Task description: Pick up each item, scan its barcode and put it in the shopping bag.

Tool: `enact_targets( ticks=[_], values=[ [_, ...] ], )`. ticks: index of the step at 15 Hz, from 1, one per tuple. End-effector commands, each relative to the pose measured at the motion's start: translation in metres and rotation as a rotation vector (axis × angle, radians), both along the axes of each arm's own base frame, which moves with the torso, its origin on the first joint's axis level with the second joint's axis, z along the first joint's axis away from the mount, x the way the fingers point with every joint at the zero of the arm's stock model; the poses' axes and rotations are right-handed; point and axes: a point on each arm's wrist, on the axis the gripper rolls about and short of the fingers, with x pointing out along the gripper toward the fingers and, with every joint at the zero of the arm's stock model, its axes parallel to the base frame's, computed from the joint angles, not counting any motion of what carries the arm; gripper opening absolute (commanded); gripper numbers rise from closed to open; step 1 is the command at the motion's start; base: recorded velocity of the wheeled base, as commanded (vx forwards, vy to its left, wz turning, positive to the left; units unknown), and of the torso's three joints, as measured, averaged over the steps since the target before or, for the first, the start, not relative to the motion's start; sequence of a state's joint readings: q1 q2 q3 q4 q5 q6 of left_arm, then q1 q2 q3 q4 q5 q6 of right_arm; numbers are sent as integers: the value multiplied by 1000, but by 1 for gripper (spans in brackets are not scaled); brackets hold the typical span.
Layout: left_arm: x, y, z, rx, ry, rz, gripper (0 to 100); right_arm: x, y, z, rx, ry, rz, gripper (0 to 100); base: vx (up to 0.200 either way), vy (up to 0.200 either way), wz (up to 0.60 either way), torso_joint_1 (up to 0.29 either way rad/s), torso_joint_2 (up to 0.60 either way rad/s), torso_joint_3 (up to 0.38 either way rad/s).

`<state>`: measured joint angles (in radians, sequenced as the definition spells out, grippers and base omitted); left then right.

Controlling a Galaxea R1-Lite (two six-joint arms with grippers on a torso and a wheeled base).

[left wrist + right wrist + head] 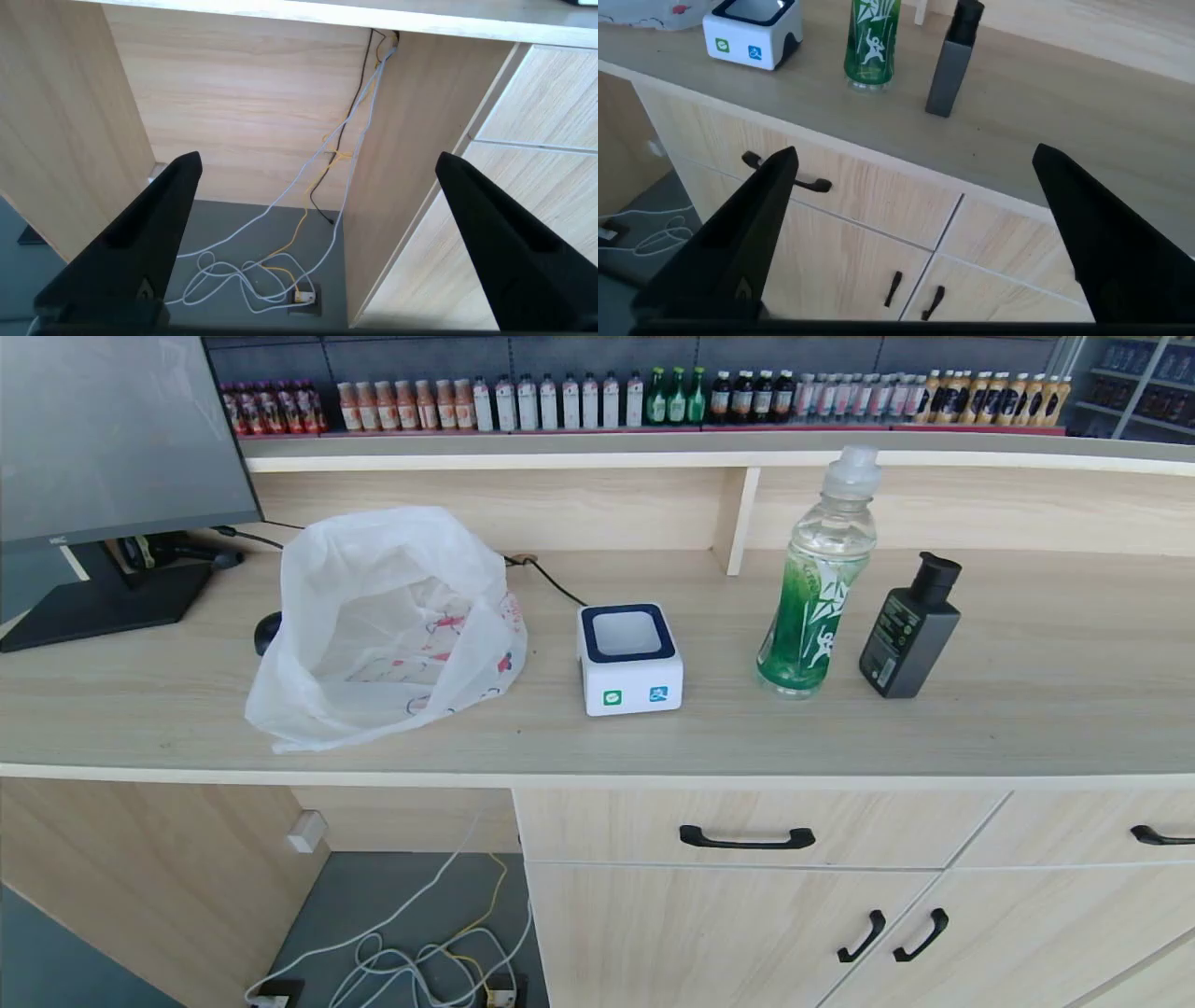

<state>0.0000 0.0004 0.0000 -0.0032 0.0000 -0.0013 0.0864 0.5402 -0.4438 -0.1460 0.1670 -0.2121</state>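
On the wooden counter stand a clear bottle with a green label and, to its right, a dark grey flip-cap bottle. A white scanner box with a dark blue rim sits at the middle, and an open white plastic shopping bag lies to its left. My right gripper is open, held in front of the counter above its edge, facing the green-label bottle, the grey bottle and the scanner. My left gripper is open, low, facing the recess under the counter.
A monitor on a black stand occupies the counter's far left, with a black mouse beside the bag. Drawers and cabinet doors with black handles lie below the counter. Loose cables trail on the floor in the recess. A shelf of bottles runs behind.
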Motion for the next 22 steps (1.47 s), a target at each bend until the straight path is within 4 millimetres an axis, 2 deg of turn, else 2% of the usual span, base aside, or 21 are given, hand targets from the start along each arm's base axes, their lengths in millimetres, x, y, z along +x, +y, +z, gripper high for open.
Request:
enact_targets(
  ticks=[1,5,8,11,13,15,19,22],
  values=[
    [0,0,0,0,-2,0,100,32,4,23,-41,47,20,100,0,0,0,0,0,0],
    [0,0,0,0,0,0,100,61,12,32,-56,94,78,100,0,0,0,0,0,0],
    [0,0,0,0,0,0,100,101,30,38,-1,45,158,100,0,0,0,0,0,0],
    [0,0,0,0,-2,0,100,145,44,32,41,-52,131,100,0,0,0,0,0,0],
    [0,0,0,0,-2,0,100,169,63,35,159,-163,112,100,0,0,0,0,0,0],
    [0,0,0,0,-2,0,100,172,88,22,247,-148,120,100,0,0,0,0,0,0],
    [0,0,0,0,0,0,100,194,103,18,248,-130,123,100,0,0,0,0,0,0],
    [0,0,0,0,0,0,100,199,107,17,206,-144,121,100,0,0,0,0,0,0]
  ],
)
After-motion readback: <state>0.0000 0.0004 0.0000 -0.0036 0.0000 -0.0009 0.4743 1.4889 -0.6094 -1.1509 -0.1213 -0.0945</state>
